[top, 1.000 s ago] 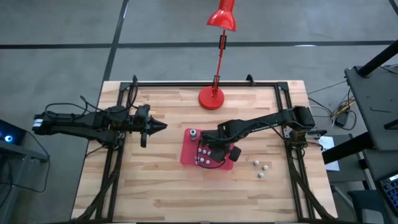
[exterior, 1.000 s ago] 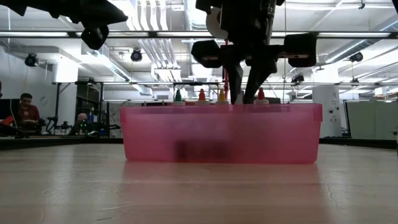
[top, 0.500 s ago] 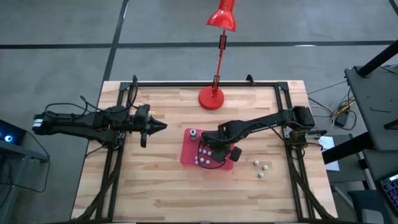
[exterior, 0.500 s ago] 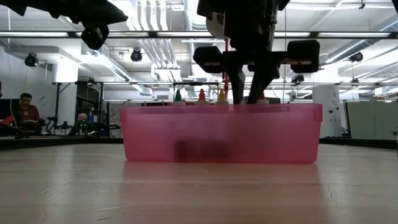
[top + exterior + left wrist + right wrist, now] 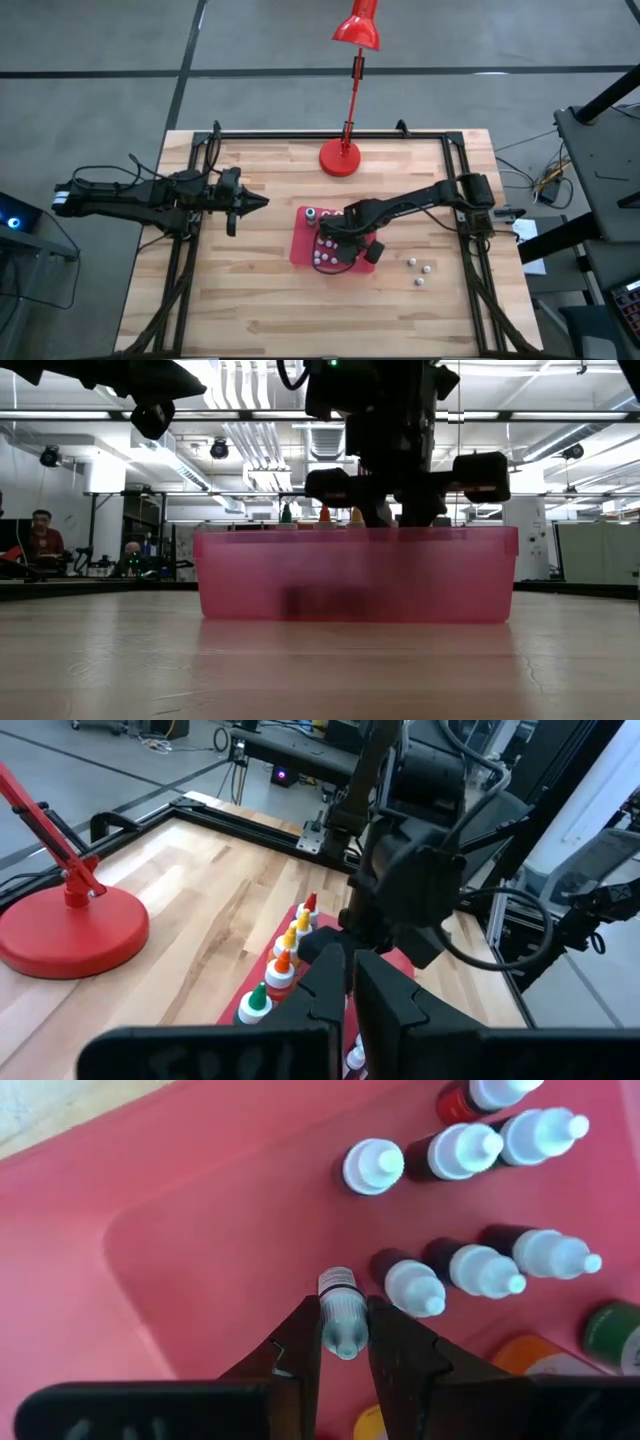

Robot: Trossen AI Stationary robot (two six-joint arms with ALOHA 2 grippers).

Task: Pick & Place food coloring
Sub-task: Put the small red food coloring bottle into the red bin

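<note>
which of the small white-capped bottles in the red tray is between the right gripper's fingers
The small white-capped bottle clamped in the right gripper, being lowered into the red plastic tray beside the end of a row. The other white-capped bottles stand in rows, untouched.

We see the red tray (image 5: 303,247) near the table's (image 5: 260,310) middle, and it is crowded: the right gripper (image 5: 345,1342) is down inside it, shut on a white-capped bottle (image 5: 341,1316), with more bottles (image 5: 478,1270) packed just beside its fingers, so little room is left on that side. The tray's bare floor toward its other corner looks open to us. The right arm (image 5: 420,201) crosses the table from the right edge and blocks a path over the tray from there. The lamp (image 5: 340,157) stands at the far edge, its stem leaning over it. Three small white-capped bottles stand right of the tray. The near edge and left half are free, apart from the left gripper (image 5: 262,203), which hovers shut near the left edge.
</note>
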